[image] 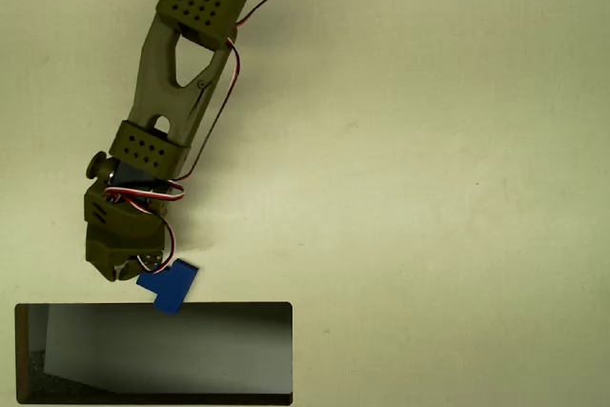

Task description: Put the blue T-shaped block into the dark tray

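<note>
Seen from overhead, a pale cream tabletop [457, 140] spreads across the scene, bare over its whole right half. At the lower left lies the dark tray [152, 308], a wide rectangular recess with a thin brown-black rim, its inside shadowed grey with a paler slanted panel. Just above the tray's upper rim, left of centre, hangs the gripper [132, 274] of an olive-green plastic arm [176, 64], which reaches down from the top of the view with red and white wires [224, 92] trailing along it. Immediately to the right of the gripper's tip sits the blue T-shaped block [170, 286], a small solid bright-blue piece, tilted, its lower corner touching or just overlapping the tray's top rim. The block meets the gripper's tip, but the body of the wrist hides the fingers from above, so I cannot tell whether they are apart, together, or clamped on the block. My reading is that the block is on the threshold of the tray and not yet inside. To finish well, the arm would need to carry or nudge the block further down the view, past the rim, until its whole outline sits over the grey interior, and let go only then; releasing here risks the block catching on the rim and tipping back onto the table.
</note>
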Robot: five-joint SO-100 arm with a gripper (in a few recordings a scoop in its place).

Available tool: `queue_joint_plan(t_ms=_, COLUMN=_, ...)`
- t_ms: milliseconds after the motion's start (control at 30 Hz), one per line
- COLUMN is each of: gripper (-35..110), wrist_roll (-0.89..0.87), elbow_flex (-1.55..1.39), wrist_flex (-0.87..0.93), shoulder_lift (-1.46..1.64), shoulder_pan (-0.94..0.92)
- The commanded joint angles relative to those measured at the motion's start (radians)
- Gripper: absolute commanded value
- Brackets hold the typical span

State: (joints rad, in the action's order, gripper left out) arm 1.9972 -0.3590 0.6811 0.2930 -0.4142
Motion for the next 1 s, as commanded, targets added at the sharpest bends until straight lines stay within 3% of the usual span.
queue_joint_plan(t_ms=0, gripper=0, wrist_roll=-0.038, elbow_flex=0.057, wrist_flex=0.114, shoulder_lift=0.175, shoulder_pan=-0.044)
queue_joint_plan(t_ms=100, gripper=0, wrist_roll=-0.112, elbow_flex=0.189, wrist_flex=0.463, shoulder_lift=0.322, shoulder_pan=-0.055)
queue_joint_plan(t_ms=200, gripper=0, wrist_roll=-0.132, elbow_flex=0.137, wrist_flex=0.836, shoulder_lift=0.445, shoulder_pan=-0.02)
queue_joint_plan(t_ms=300, gripper=0, wrist_roll=-0.137, elbow_flex=0.052, wrist_flex=1.057, shoulder_lift=0.442, shoulder_pan=0.052)
queue_joint_plan(t_ms=467, gripper=0, wrist_roll=-0.08, elbow_flex=0.051, wrist_flex=1.057, shoulder_lift=0.313, shoulder_pan=0.15)
queue_joint_plan(t_ms=967, gripper=0, wrist_roll=-0.046, elbow_flex=0.206, wrist_flex=0.675, shoulder_lift=0.054, shoulder_pan=0.083)
